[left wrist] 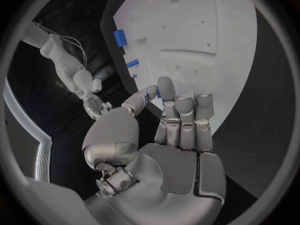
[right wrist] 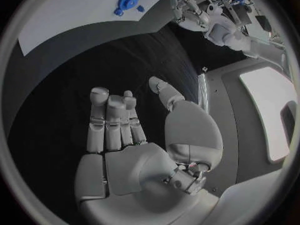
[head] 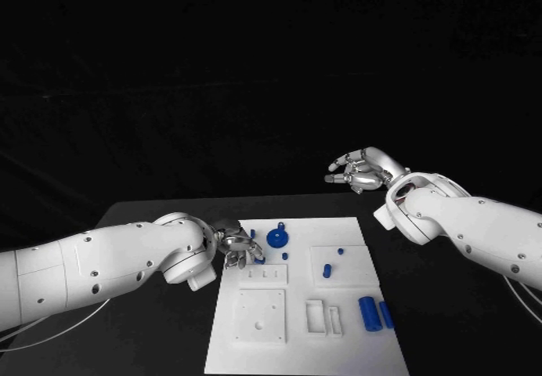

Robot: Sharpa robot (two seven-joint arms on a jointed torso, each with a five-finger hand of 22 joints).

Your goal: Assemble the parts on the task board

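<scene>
The room is dark and the white task board (head: 303, 313) shines bright, while the round wrist pictures bend straight edges.

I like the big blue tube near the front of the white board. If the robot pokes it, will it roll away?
Probably, if poked from the side. The blue cylinder looks round and lies on its side on the flat task board, so it could roll. A thinner blue piece lies right beside it and might stop it that way. It looks stiff, likely light plastic.
</scene>
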